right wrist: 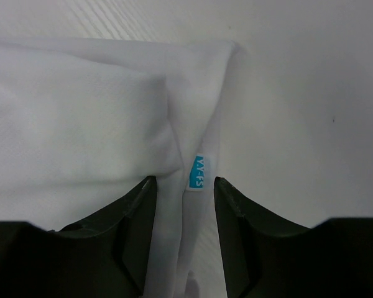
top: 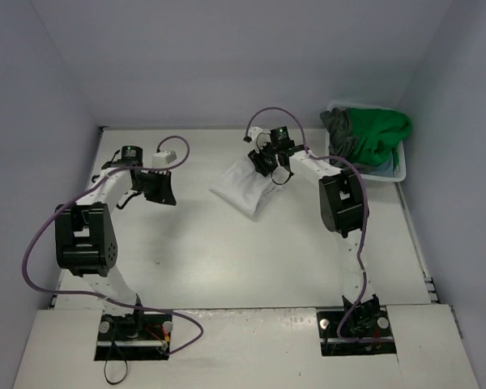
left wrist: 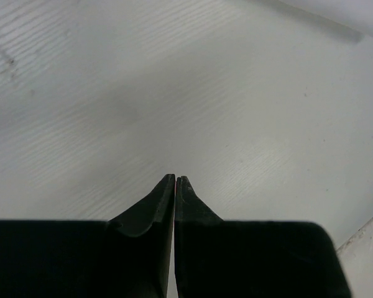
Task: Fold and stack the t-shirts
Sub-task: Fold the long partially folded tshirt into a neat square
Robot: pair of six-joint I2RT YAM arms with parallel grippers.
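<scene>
Right wrist: right claw [right wrist: 184,181] spread over partly cropped white t-shirt [right wrist: 81,112]; left wrist: left claw [left wrist: 175,178] pressed together.

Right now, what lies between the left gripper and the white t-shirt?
Only bare table, as the top external view shows. The left gripper, shut, sits apart from the white t-shirt, with nothing between them.

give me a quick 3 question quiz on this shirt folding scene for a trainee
1. True or false: the left tool is shut on nothing.
2. Which shirt does the open right tool straddle? A green, B white, C dark grey.
3. Fill in: the green t-shirt lies in the ____.

Key: 1 true. 2 B, the white t-shirt. 3 basket.
</scene>
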